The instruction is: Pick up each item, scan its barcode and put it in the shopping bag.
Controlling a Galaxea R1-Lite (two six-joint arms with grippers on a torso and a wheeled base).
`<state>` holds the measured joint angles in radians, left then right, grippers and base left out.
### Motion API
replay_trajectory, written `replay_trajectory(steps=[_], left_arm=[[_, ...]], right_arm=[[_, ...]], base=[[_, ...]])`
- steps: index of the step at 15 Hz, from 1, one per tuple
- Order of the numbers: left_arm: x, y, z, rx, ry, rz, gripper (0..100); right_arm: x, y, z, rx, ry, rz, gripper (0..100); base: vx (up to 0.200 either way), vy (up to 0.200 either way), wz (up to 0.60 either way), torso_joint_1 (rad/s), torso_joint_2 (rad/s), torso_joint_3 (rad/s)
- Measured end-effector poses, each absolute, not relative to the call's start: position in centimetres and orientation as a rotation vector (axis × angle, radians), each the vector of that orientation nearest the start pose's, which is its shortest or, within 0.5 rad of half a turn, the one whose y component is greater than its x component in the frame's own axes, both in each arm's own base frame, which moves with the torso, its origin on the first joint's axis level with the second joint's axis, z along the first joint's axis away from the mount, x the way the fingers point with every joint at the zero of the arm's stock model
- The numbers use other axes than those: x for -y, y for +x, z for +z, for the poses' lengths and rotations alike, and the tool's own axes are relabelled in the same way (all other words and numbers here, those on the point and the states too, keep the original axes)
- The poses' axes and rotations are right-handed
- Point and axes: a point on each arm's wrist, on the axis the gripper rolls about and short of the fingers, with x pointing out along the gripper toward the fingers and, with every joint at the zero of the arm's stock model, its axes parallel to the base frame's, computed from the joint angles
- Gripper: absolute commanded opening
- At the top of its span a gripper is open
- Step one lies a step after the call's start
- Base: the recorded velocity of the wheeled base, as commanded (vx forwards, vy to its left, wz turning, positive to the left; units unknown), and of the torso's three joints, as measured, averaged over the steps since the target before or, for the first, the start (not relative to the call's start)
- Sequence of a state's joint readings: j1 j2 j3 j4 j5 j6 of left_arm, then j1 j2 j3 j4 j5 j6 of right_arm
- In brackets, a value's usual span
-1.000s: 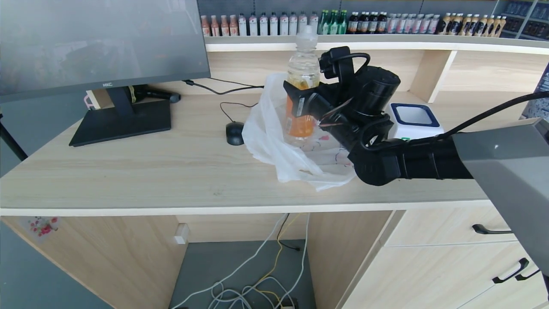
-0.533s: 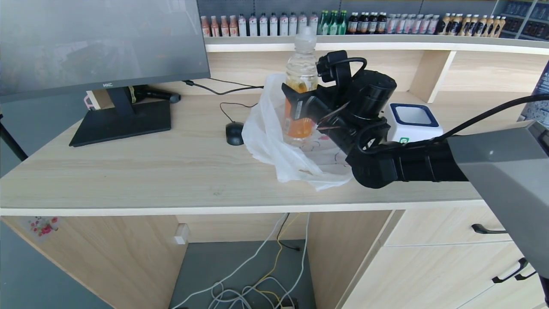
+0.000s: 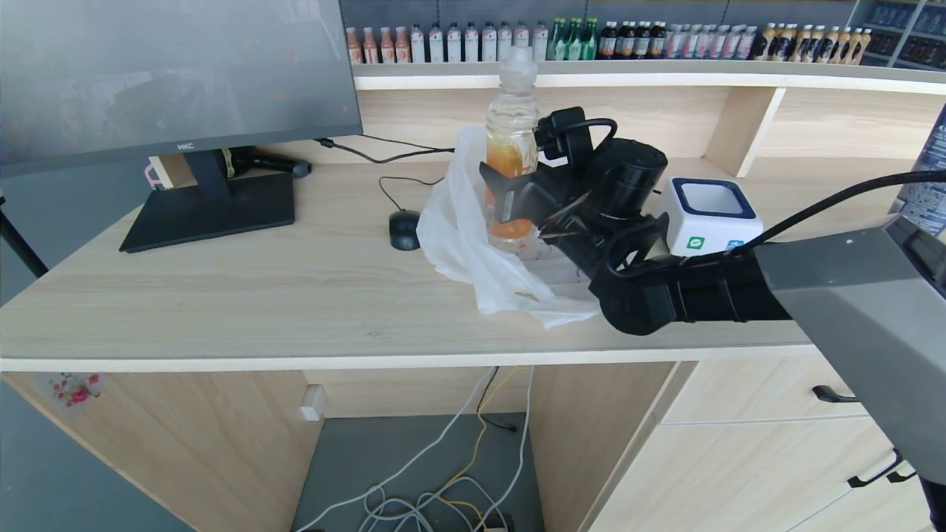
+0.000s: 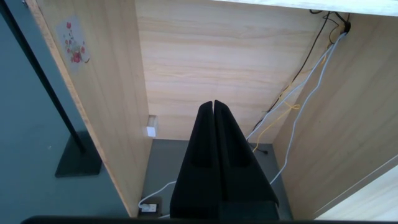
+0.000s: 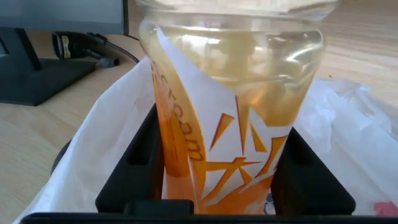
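- The clear plastic bottle with the orange label and white cap [image 3: 510,144] stands upright in the grip of the right end effector [image 3: 510,201], above the middle of the pale wooden bench [image 3: 259,295].
- The two black fingers pinch the bottle across its labelled middle, one on each side. In the right wrist view the bottle [image 5: 230,124] sits squarely between them at the end effector [image 5: 224,180].
- The neck and cap rise above the fingers, and the bottle's lower part hangs below them.
- That lower part is inside the open mouth of the thin white plastic shopping bag [image 3: 473,258], which lies crumpled on the bench and rises up on the bottle's left side. I can't tell whether the bottle's base rests on anything.
- The small white scanner box with the blue-rimmed window [image 3: 708,214] sits on the bench just to the right of the arm, apart from the bottle.
- A black computer mouse [image 3: 404,229] lies just left of the bag, and a large dark monitor [image 3: 170,66] stands further left.
- The left end effector [image 4: 214,111] hangs beside the bench's wooden side panel, its fingers pressed together with nothing between them.
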<state>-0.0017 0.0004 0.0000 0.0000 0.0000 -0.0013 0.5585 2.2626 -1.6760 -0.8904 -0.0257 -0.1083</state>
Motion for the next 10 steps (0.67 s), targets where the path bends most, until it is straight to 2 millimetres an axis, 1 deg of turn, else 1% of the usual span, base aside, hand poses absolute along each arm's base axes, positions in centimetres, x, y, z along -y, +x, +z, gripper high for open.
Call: replay_trajectory(steps=[4, 5, 7, 10], left_arm=[[0.0, -2.3, 7.5, 0.0, -0.001, -0.002, 0], [0.0, -2.3, 7.5, 0.0, -0.001, -0.002, 0], [0.0, -2.3, 7.5, 0.0, -0.001, -0.002, 0], [0.0, -2.3, 7.5, 0.0, -0.001, -0.002, 0]], right_arm=[[-25.3, 40.5, 22.5, 0.316, -0.019, 0.514, 0], [-25.3, 40.5, 22.6, 0.318, -0.018, 0.512, 100], [-25.2, 40.5, 22.7, 0.316, -0.015, 0.512, 100], [-24.8, 40.0, 23.6, 0.326, 0.009, 0.509, 100]], base=[[0.0, 0.0, 0.0, 0.0, 0.0, 0.0], [0.0, 0.0, 0.0, 0.0, 0.0, 0.0], [0.0, 0.0, 0.0, 0.0, 0.0, 0.0], [0.0, 0.0, 0.0, 0.0, 0.0, 0.0]])
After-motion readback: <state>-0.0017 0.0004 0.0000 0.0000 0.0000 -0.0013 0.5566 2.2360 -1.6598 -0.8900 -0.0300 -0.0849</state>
